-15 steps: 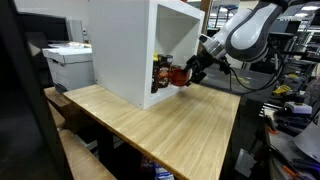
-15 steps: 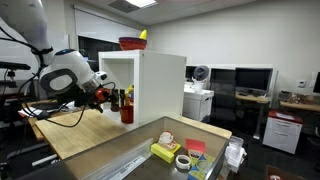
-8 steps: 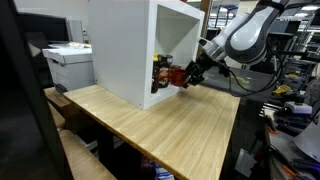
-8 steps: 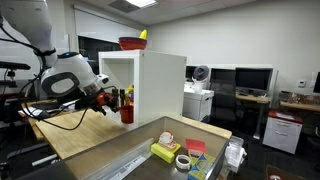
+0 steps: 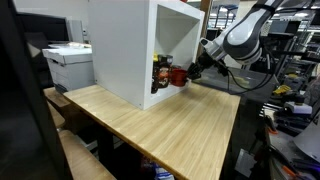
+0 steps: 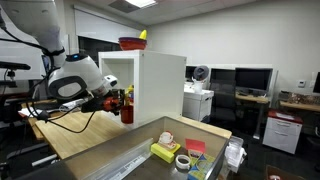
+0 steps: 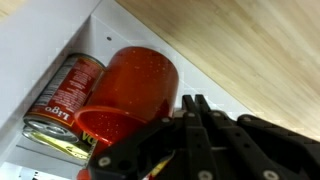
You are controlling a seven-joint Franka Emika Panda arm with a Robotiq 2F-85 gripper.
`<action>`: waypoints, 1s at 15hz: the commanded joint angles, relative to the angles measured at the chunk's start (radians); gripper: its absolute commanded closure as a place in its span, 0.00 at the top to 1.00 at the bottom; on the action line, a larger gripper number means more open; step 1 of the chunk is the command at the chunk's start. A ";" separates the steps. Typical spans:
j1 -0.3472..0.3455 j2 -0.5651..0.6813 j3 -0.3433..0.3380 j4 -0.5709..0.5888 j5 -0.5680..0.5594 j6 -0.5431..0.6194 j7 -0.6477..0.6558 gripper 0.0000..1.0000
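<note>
Tin point(image 7: 62, 95) and red cup point(image 7: 140, 80) share the open white cabinet point(image 5: 120, 50) on the desk point(image 5: 170, 125). The tin sits further in and the cup is just beside it at the mouth, where a sideways reach can get to it. My gripper point(image 7: 190, 105) slants down against the cup, jaws closed together. The wrist view does not show clearly whether they pinch its wall or only touch it.
</note>
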 commanded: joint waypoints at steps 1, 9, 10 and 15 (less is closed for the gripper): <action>-0.074 -0.038 0.063 -0.002 -0.026 -0.017 0.006 0.00; -0.182 -0.124 0.136 -0.012 -0.129 -0.069 0.089 0.00; -0.191 -0.132 0.138 -0.014 -0.144 -0.067 0.091 0.00; -0.277 -0.240 0.138 -0.030 -0.319 -0.057 0.193 0.00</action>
